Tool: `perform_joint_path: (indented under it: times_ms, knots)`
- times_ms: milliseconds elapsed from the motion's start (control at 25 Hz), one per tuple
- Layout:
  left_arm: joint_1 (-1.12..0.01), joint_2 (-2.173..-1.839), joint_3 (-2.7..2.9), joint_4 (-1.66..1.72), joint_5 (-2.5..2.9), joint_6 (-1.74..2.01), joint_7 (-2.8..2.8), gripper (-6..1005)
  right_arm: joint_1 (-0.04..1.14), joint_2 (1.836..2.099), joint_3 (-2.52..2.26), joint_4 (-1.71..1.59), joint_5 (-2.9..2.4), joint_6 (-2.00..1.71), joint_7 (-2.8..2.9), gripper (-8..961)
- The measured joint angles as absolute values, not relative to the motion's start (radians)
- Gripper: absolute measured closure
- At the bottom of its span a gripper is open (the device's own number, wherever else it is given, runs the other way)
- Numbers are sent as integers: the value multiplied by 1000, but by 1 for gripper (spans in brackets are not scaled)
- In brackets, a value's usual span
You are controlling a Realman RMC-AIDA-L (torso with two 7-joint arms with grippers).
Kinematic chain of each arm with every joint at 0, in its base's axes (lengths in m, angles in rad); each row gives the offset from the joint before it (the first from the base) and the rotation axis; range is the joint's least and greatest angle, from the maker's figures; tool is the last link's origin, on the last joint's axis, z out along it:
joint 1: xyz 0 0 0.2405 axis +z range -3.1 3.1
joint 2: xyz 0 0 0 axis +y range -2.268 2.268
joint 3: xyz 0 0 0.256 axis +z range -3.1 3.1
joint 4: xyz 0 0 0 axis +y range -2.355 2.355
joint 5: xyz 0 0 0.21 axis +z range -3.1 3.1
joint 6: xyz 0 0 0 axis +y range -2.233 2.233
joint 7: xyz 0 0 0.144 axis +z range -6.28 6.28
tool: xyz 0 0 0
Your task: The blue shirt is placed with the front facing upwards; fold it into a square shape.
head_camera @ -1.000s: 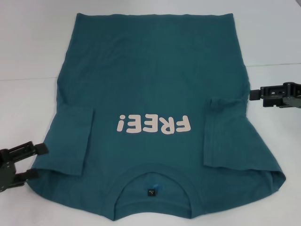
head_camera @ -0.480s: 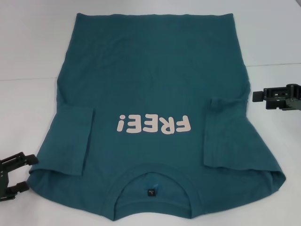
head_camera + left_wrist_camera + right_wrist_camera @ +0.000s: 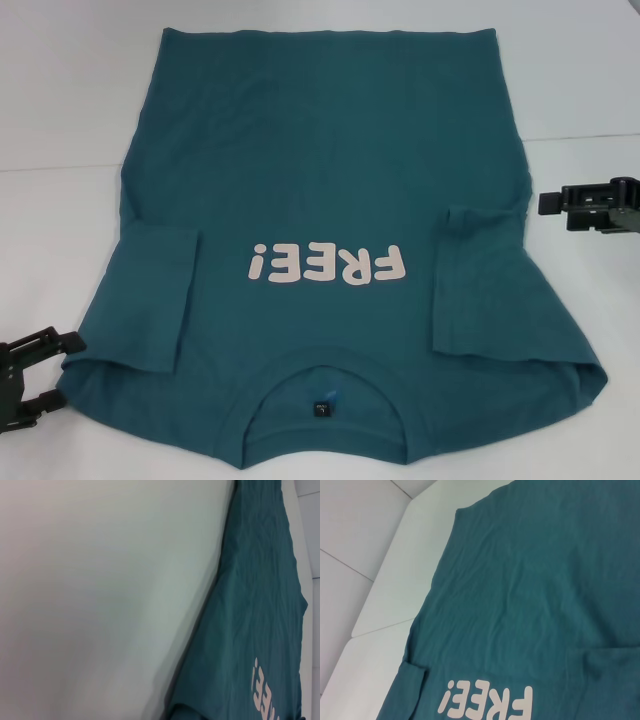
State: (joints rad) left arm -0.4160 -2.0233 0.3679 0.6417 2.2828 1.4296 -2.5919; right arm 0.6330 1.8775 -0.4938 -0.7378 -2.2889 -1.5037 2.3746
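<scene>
The blue shirt [image 3: 330,200] lies front-up across the middle of the white table [image 3: 60,100], both sleeves folded inward, collar at the frame's bottom (print reading upside down). Left gripper [image 3: 62,372], lower left, fingers spread, sits just off the shoulder edge. Right gripper [image 3: 548,203], right edge, hovers beside the shirt, fingers spread.

Both end effectors were seen to be black. The left end effector [image 3: 62,372] ended in two blunt prongs; the right end effector [image 3: 548,204] was boxier, with ridged edges.
</scene>
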Motion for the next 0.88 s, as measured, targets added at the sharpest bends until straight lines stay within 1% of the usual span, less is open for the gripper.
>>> perform_joint_path:
  times_ms: [440, 880]
  knots:
    - [-418, -2023, 368, 627, 2302, 1405, -2591, 90, 630, 1878, -494, -735, -2289, -1501, 2375, 187]
    - [-454, -2021, 379, 595, 2304, 1401, -2577, 102, 629, 1878, -491, -729, -2289, -1496, 2375, 188]
